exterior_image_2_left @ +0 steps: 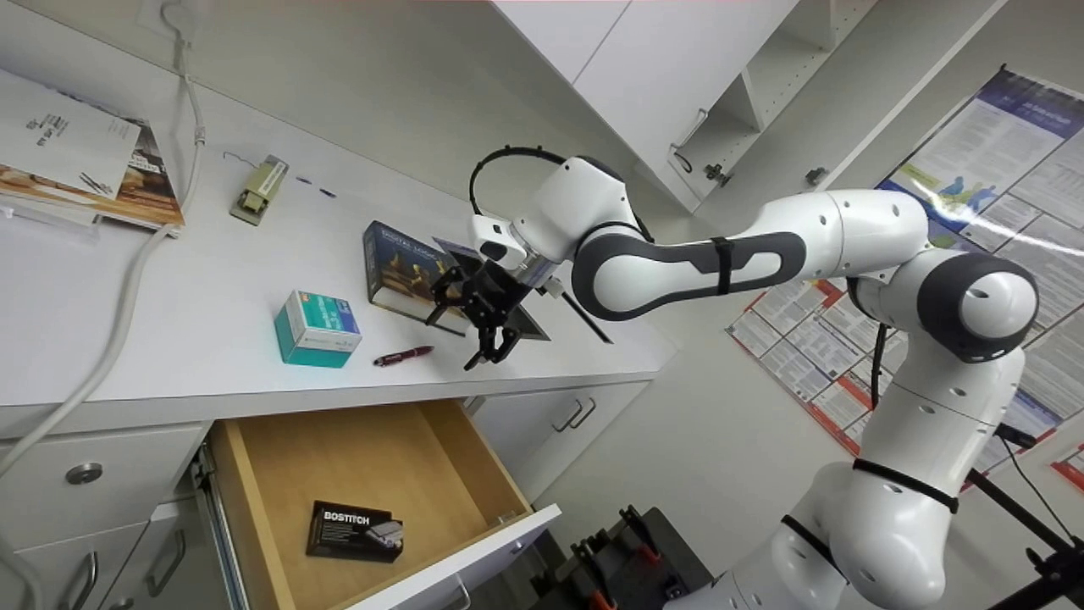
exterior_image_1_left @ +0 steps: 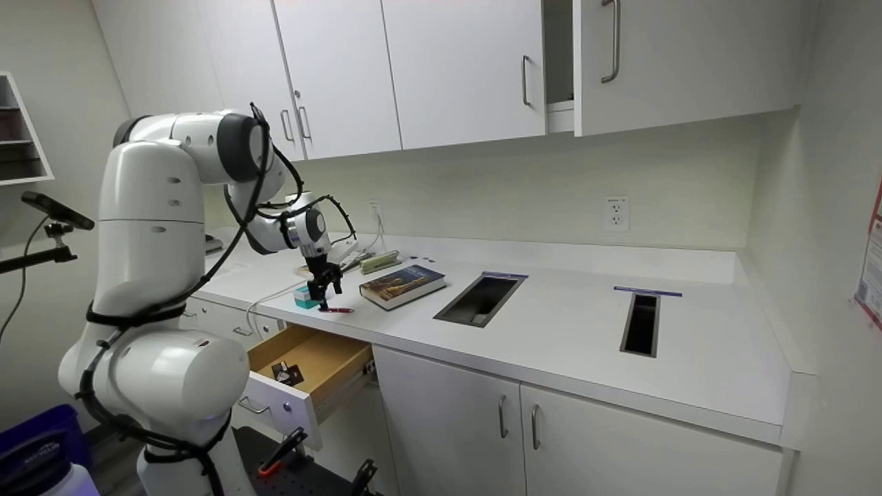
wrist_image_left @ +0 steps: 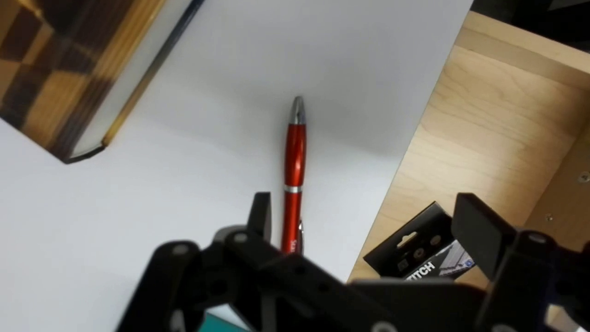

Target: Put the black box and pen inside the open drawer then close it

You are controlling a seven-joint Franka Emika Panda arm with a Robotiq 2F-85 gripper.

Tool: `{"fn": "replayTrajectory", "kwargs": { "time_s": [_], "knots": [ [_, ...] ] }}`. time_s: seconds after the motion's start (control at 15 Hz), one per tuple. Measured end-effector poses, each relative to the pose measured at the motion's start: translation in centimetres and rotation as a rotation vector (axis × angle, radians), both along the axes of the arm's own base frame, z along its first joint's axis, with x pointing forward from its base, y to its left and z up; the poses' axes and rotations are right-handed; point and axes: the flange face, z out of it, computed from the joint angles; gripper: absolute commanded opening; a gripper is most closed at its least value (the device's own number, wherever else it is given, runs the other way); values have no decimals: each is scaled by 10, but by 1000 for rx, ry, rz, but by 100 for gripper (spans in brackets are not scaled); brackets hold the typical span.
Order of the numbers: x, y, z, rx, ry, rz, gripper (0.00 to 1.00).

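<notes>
Angular gripper [wrist_image_left: 364,197] gapes near a glossy, tapered pen [wrist_image_left: 294,161].

Bare worktop [wrist_image_left: 345,207] flanks the red pen [wrist_image_left: 294,175], with the Digital Logic textbook [exterior_image_2_left: 408,269] and teal carton [exterior_image_2_left: 318,329] near as obstacles, and the open drawer [exterior_image_2_left: 364,457] has free floor around the Bostitch box [exterior_image_2_left: 351,534].

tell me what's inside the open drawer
A black Bostitch box lies in the light wooden drawer. The box covers the patch beneath it, and the white worktop hides the drawer's back end, so anything there can't be seen.
</notes>
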Motion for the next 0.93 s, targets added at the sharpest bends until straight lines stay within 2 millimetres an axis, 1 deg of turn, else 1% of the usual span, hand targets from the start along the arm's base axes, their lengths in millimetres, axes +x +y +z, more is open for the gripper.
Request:
{"fn": "replayTrajectory", "kwargs": {
  "time_s": [0.13,0.33,0.8,0.87,0.93],
  "knots": [
    [3,1,0,19,-24,3,100],
    [7,1,-6,27,-24,1,100],
    [27,5,-28,32,-8,-3,100],
    [30,5,-31,34,-6,-5,75],
    [33,6,-34,36,-5,-7,74]
  ]
}}
